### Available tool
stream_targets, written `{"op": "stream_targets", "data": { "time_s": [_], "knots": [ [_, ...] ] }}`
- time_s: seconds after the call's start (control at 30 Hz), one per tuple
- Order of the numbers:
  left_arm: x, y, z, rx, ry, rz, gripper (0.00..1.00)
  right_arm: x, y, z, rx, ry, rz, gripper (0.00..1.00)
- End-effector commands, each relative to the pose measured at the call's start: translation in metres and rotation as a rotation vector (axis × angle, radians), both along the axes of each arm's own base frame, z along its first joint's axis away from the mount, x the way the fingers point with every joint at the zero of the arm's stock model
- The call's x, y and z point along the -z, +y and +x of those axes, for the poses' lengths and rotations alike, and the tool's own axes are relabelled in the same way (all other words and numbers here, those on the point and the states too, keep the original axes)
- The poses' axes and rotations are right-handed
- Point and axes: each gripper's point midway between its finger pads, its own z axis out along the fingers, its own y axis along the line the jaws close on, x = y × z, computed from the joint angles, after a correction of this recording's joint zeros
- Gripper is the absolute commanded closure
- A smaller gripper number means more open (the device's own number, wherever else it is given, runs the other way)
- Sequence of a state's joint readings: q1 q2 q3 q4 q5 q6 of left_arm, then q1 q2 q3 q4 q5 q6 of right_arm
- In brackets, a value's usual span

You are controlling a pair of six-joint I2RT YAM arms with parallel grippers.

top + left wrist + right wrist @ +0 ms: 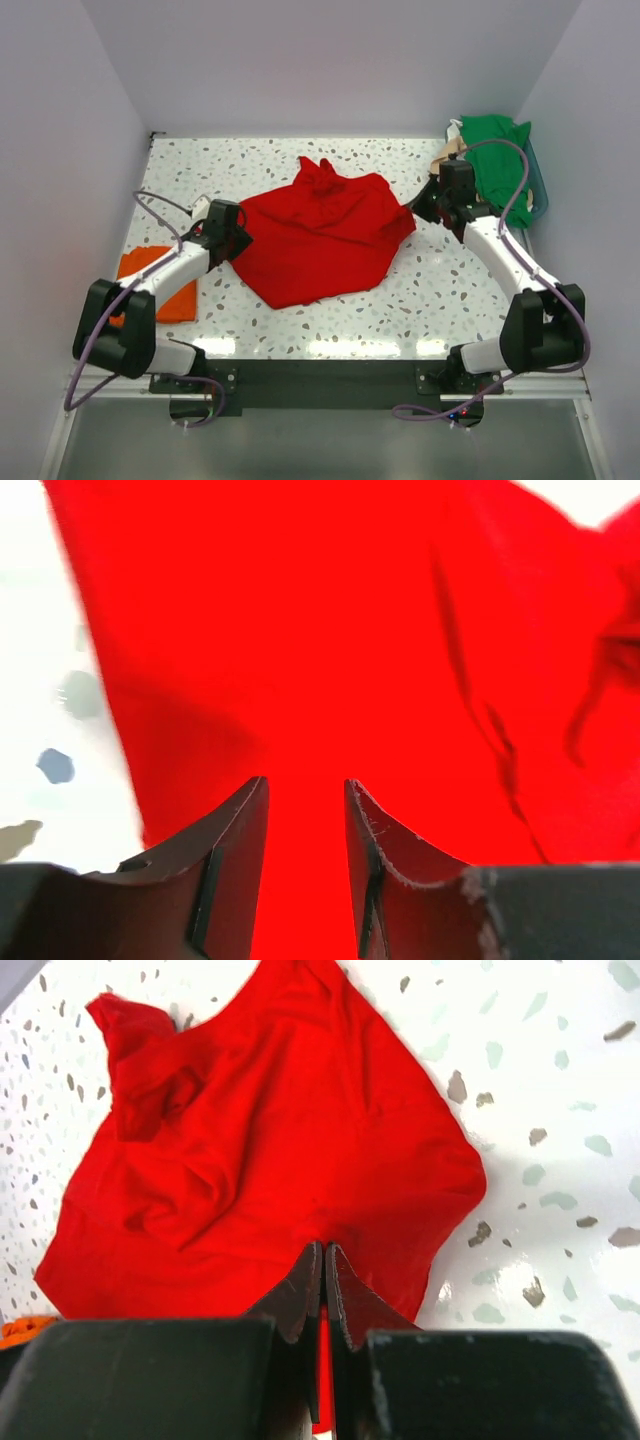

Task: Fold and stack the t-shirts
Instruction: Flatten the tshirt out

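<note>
A large bright red t-shirt (320, 235) lies crumpled in the middle of the table, with a bunched knot at its far edge. My left gripper (238, 238) is at the shirt's left edge; in the left wrist view the gripper (305, 792) is open, with red cloth (330, 630) filling the gap and everything beyond it. My right gripper (416, 208) is at the shirt's right corner; in the right wrist view the gripper (324, 1252) is shut on a thin fold of the red t-shirt (250, 1150). An orange t-shirt (170, 290) lies flat at the left, under the left arm.
A teal basket (541, 190) at the far right corner holds a green t-shirt (495, 160), with a bit of tan cloth (450, 150) beside it. White walls close in the left, back and right sides. The speckled table (420, 300) shows around the red shirt.
</note>
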State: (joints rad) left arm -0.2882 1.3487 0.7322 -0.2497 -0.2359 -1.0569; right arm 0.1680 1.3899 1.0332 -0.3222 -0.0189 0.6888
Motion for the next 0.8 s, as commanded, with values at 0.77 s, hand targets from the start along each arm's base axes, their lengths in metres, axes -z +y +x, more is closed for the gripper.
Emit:
{"op": "stream_targets", "data": {
  "time_s": [0.77],
  "knots": [
    [0.031,-0.012,0.266,0.282,-0.010,0.211,0.39,-0.170,0.028,0.068,-0.088,-0.432,0.145,1.00]
  ]
}}
